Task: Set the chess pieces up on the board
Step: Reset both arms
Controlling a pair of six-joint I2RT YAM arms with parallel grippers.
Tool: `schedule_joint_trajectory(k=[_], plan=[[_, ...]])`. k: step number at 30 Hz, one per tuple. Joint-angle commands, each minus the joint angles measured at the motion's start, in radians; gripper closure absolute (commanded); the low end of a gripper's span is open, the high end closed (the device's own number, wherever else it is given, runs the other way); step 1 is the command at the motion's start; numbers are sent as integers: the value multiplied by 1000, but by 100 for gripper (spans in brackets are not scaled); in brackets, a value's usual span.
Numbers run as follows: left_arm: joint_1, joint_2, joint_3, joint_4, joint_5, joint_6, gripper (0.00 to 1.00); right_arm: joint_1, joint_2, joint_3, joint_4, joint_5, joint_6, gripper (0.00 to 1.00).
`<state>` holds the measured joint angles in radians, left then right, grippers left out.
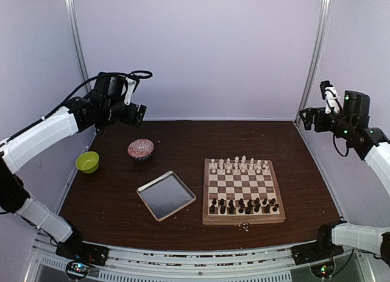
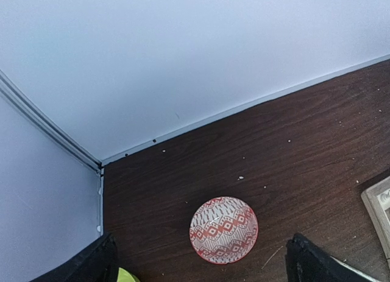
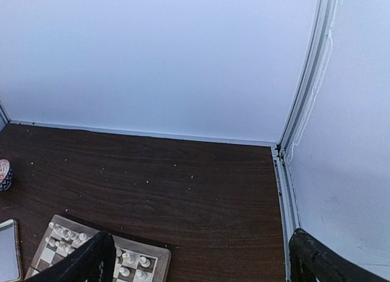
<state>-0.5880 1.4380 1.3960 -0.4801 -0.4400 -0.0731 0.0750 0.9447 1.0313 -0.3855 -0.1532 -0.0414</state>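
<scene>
Chess pieces (image 1: 244,206) stood ranked on the board (image 1: 244,220); left gripper (image 1: 138,114) and right gripper (image 1: 308,119) (both raised, well apart) gaped wide, empty. A careless descent risked toppling rows.

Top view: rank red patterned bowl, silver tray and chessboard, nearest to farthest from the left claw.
From the left claw:
1. Red patterned bowl, back left.
2. Silver tray, near centre.
3. Chessboard, right of the tray.

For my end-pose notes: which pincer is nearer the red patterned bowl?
Left. The left pincer hangs raised and open close by the bowl. The right pincer is raised far off, past the right side of the chessboard.
</scene>
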Motion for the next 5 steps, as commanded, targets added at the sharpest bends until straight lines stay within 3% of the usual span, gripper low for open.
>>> schedule_joint_trajectory(k=[1,5], plan=[[3,-90,-63,110,-70,-11,2,-78,-29,-13,65,-113,71,0],[4,-99,-76,132,-85,5,2,-93,-31,-23,69,-132,63,0]])
